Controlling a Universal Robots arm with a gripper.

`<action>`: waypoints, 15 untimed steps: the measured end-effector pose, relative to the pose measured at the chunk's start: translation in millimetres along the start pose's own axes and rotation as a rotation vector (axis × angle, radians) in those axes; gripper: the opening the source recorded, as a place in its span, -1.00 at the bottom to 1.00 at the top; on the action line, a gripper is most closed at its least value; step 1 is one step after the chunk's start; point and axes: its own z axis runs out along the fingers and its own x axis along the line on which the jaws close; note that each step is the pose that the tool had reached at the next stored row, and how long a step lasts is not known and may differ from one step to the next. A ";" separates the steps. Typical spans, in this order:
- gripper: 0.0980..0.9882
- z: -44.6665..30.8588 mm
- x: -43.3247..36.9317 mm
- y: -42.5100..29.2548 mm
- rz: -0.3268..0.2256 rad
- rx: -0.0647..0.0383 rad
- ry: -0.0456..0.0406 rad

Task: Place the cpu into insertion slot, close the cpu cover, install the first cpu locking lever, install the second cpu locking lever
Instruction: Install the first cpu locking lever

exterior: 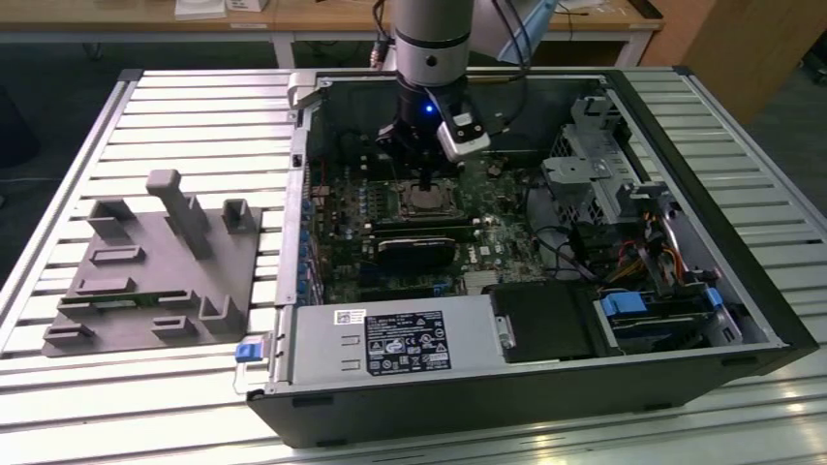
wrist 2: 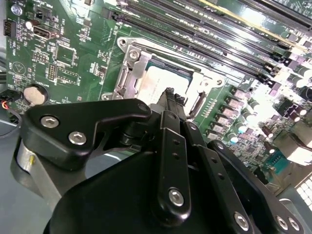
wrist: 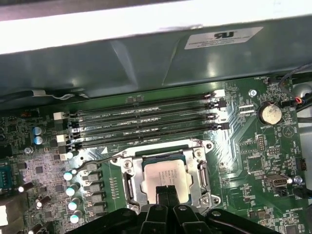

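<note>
End effector (wrist: 165,191), closed with nothing between its fingers, hovered straight over the cpu (wrist: 163,173), which lay flat within the opening of the lowered cpu cover (wrist: 131,183).

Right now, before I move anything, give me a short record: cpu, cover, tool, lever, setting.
chip: cpu in its socket, pale face up
frame: cpu cover down flat around the cpu
grasp: tool shut, tips at the cpu's edge
lever: wire lever beside the socket; latched or not, cannot tell
setting: motherboard in open computer case
</note>
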 end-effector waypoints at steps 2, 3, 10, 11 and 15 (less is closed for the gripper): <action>-0.98 -0.1 2.7 -0.4 0.000 0.000 0.0000; -0.98 -0.1 4.0 -0.7 0.000 0.000 0.0000; -0.98 -6.0 6.6 -1.1 0.000 0.000 -0.0013; -0.98 -8.3 6.6 -1.0 0.000 0.000 -0.0015; -0.98 -16.2 6.3 -0.9 0.000 0.000 -0.0018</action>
